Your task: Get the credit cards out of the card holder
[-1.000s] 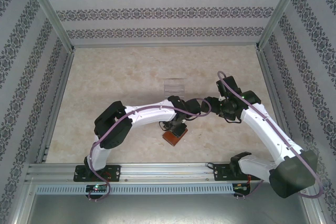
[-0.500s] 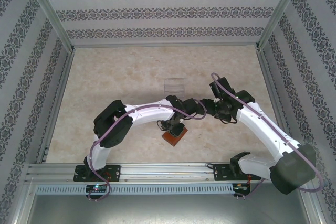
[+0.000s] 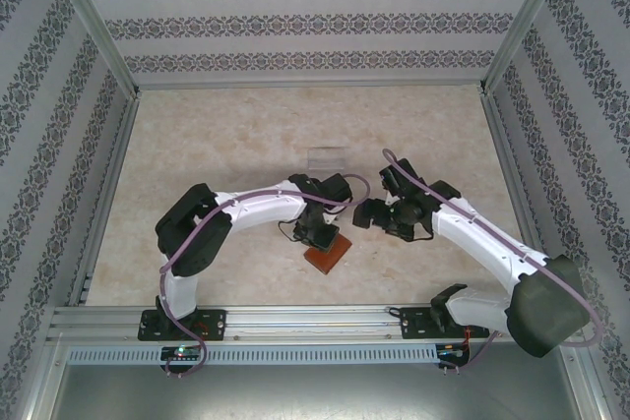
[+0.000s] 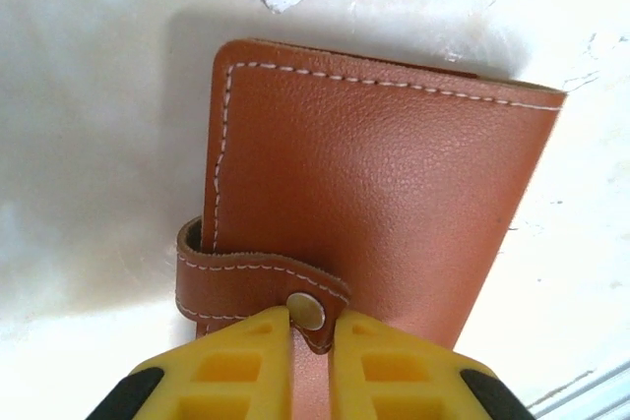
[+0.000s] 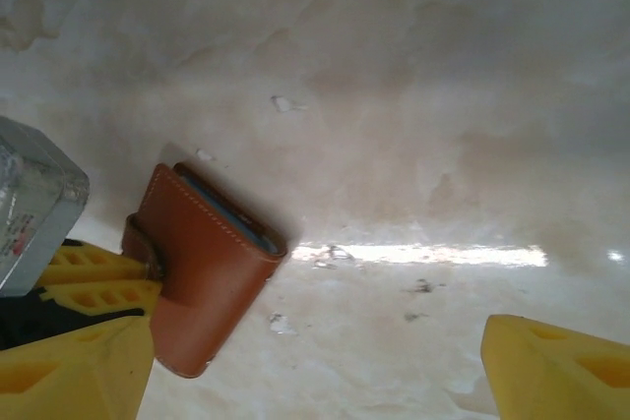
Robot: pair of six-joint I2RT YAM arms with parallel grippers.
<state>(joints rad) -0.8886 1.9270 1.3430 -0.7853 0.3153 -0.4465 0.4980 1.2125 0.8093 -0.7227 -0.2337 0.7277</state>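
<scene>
Zero credit cards out; card holder (image 4: 374, 194) closed; left gripper (image 4: 310, 361) pinches its snap tab (image 4: 258, 277); right gripper (image 5: 315, 356) spread wide, empty.

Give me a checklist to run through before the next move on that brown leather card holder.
1. Grip: the left end effector pinches the strap tab of the reddish-brown leather card holder: ok.
2. The round metal snap unfastened: cannot tell.
3. Holder opened: not ok, it lies closed on the pale marbled table.
4. The right end effector open and ready to help: ok.
5. The clear plastic tray apart from the holder, farther back: ok.
</scene>
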